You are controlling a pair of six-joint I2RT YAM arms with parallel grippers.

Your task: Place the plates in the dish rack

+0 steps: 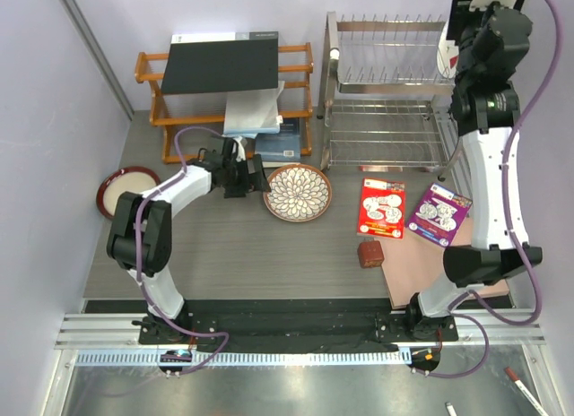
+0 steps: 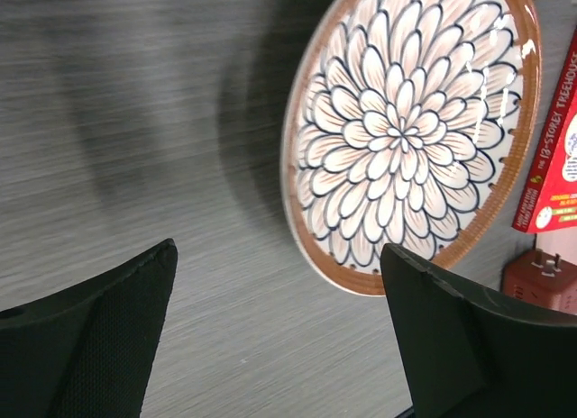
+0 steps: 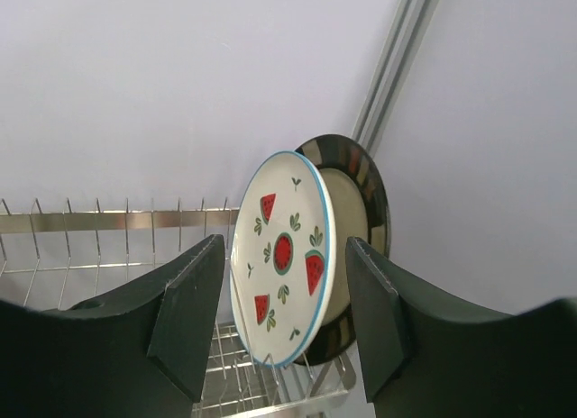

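Reaching for the petal plate (image 1: 297,192) looks like the step in hand. It lies flat on the table (image 1: 224,246), in front of the dish rack (image 1: 386,120) & a bit to the rack's left. Left gripper (image 2: 279,249) hovers just beside its rim, jaws spread wide, nothing btw them.

Two plates stand upright at the rack's right end: watermelon plate (image 3: 284,269) w/ the dark-rimmed plate (image 3: 352,211) right behind it. Right gripper (image 3: 284,245) is up there, jaws part open, short of the watermelon plate, not pinching it as far as I can tell. Maroon-rimmed plate (image 1: 126,190) sits flat, well left of the rack.

To do it well, imo:
- Come in low, slip one finger under the near rim, other on top.
- Pinch firmly on the rim only; it's glazed, prob slippery.
- Lift, turn it on edge, aim for the next free slot left of the watermelon plate.
- Keep clear of the orange shelf (image 1: 224,93) left of the rack, & the red card (image 1: 381,207) & brown cube (image 1: 369,253) in front of it.
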